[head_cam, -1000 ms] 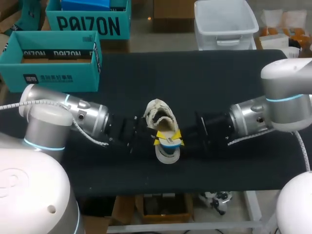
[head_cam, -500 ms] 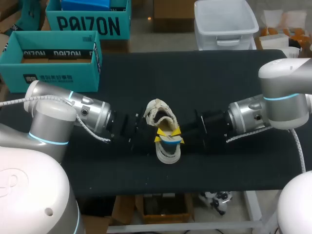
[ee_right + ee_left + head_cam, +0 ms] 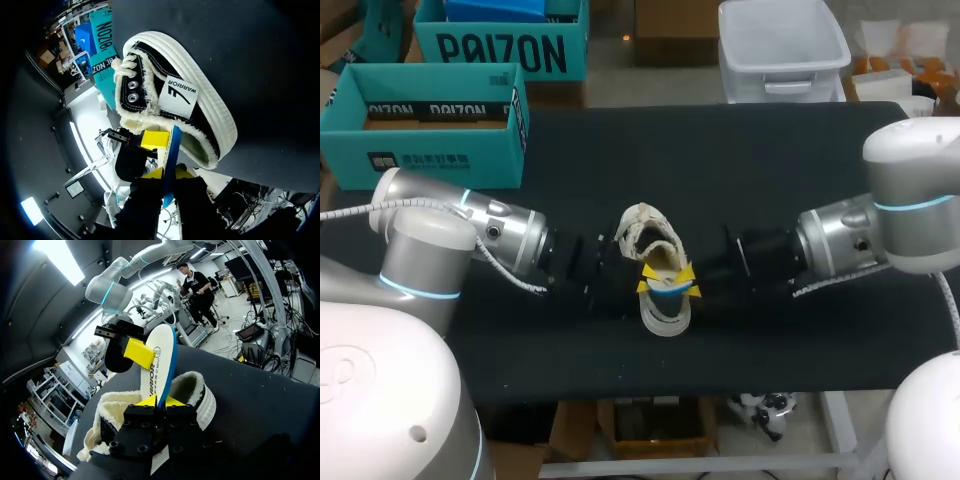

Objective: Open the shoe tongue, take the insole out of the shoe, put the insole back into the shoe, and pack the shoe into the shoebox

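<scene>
A black, fleece-lined shoe [image 3: 642, 230] lies mid-table with its heel toward the front edge. The white insole [image 3: 666, 284] with a blue edge stands up out of the heel opening. My left gripper [image 3: 645, 288] is shut on the insole from the left and my right gripper [image 3: 687, 290] is shut on it from the right. In the left wrist view, the left gripper [image 3: 160, 401] pinches the insole [image 3: 158, 362] low down, over the shoe [image 3: 192, 390]. In the right wrist view, the right gripper [image 3: 168, 173] grips the insole's blue edge [image 3: 171, 147] beside the shoe's black side [image 3: 170, 95].
An open teal shoebox [image 3: 420, 125] stands at the table's back left corner, well away from the shoe. The black tabletop [image 3: 790, 160] stretches bare behind and to the right of the shoe, with a strip free along the front edge.
The left arm's elbow has swung back and up a little, and the right arm has shifted slightly to the right. Both grippers stay at the insole above the heel.
</scene>
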Controlling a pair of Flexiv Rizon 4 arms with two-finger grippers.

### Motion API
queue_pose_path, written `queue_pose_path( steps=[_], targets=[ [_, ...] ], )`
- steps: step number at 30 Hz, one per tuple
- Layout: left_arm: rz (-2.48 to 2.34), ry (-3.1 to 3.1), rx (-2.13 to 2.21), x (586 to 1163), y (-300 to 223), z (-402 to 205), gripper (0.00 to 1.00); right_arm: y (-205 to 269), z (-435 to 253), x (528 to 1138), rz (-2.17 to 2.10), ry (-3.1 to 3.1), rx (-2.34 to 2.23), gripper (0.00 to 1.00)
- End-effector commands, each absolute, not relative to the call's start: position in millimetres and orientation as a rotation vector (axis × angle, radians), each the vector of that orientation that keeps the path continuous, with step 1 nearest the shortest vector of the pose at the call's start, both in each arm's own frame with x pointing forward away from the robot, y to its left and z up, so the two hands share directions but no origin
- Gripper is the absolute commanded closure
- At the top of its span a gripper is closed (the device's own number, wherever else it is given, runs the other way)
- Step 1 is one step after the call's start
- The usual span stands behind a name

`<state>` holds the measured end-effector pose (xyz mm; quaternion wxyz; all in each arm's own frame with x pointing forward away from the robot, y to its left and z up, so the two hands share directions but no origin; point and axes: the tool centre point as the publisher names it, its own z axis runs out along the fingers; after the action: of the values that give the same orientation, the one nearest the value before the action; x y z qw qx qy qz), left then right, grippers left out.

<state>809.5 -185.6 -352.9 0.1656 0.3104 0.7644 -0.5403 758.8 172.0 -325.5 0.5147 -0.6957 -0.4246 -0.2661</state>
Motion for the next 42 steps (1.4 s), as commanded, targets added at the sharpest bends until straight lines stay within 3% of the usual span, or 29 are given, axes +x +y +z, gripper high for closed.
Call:
queue_pose_path(
  steps=[1,3,4,5,6,7,10,12,38,39,40,42],
  targets=[
    [-1.537,2.179,0.882,807,-187,-354,1.0,174,-329,756,-0.638,-1.017,-1.655,1.0],
    [-1.536,2.175,0.891,803,-188,-350,1.0,174,-330,756,-0.637,-1.019,-1.649,1.0],
    [-1.54,2.162,0.904,801,-188,-348,0.89,174,-330,756,-0.638,-1.02,-1.646,1.0],
    [-1.543,2.143,0.921,796,-188,-343,0.43,175,-331,756,-0.638,-1.021,-1.644,1.0],
    [-1.538,2.125,0.936,791,-188,-339,0.38,175,-332,756,-0.638,-1.021,-1.643,1.0],
    [-1.537,2.113,0.948,787,-189,-337,0.38,175,-333,756,-0.639,-1.021,-1.64,1.0],
    [-1.527,2.083,0.971,778,-191,-330,0.57,175,-336,756,-0.638,-1.019,-1.636,1.0],
    [-1.523,2.071,0.978,775,-191,-328,1.0,175,-337,756,-0.637,-1.016,-1.635,1.0],
    [-1.519,2.196,0.896,812,-191,-357,1.0,168,-347,788,-0.584,-1.031,-1.645,1.0],
    [-1.52,2.193,0.899,811,-191,-356,1.0,168,-342,785,-0.594,-1.037,-1.655,0.83],
    [-1.52,2.19,0.901,810,-191,-355,1.0,168,-338,782,-0.596,-1.043,-1.669,0.72],
    [-1.517,2.185,0.904,808,-191,-354,1.0,169,-333,777,-0.6,-1.047,-1.677,0.61]
  ],
)
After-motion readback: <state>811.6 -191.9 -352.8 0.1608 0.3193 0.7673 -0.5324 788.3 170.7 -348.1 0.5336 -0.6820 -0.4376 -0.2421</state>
